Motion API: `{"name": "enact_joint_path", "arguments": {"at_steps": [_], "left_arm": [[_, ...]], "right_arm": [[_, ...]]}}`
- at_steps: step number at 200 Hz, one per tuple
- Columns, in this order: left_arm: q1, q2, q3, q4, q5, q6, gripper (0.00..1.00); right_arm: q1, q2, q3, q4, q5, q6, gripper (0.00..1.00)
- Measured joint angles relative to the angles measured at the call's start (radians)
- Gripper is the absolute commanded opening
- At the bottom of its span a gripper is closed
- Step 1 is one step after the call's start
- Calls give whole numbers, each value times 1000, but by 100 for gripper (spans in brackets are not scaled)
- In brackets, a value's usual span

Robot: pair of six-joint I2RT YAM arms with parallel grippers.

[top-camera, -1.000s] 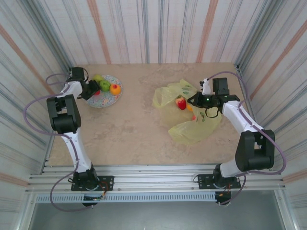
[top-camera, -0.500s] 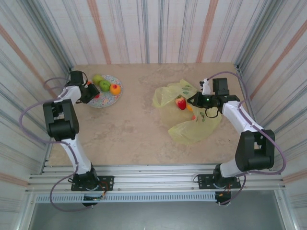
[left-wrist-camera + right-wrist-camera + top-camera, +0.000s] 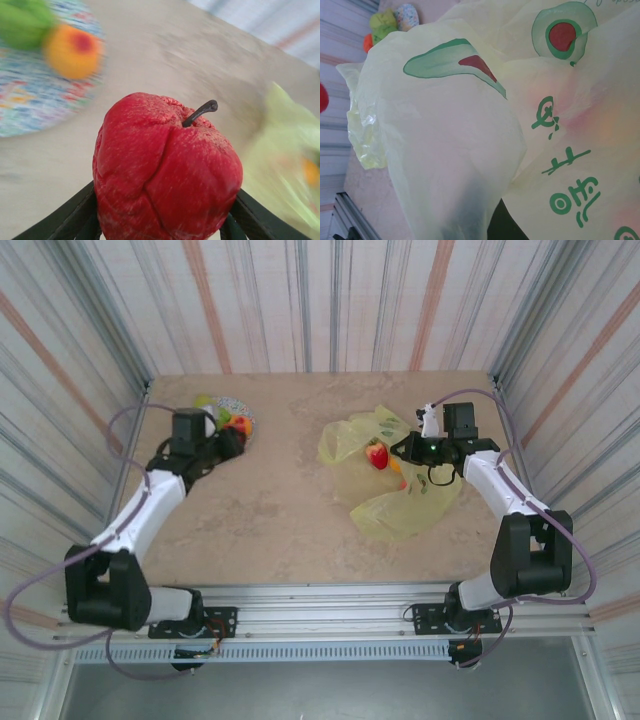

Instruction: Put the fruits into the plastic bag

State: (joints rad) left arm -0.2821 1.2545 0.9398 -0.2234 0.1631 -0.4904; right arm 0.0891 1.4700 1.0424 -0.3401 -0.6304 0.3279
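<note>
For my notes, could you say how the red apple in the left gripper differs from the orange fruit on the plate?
The red apple is wrinkled and stemmed; the orange fruit shows a red patch. The red apple sits in the left gripper, the orange fruit on the plate.

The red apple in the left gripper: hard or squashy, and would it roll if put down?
Probably squashy: the red apple looks creased and dented where the left gripper holds it. Likely light for its size. Its rounded body might roll once released.
</note>
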Motion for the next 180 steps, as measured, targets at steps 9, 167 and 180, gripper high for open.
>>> {"name": "enact_joint_path", "arguments": {"at_steps": [9,167,180], "left_arm": [[-87,-30,-32,26,-3,3,58],[-563,608,280,338,-56,243,59],[-565,668,314,362,-55,244,60]], "right_arm": [[0,4,0,0,-3,0,0],[5,43,56,-77,-51,0,0],[7,43,60,-84,-52,0,0]]}}
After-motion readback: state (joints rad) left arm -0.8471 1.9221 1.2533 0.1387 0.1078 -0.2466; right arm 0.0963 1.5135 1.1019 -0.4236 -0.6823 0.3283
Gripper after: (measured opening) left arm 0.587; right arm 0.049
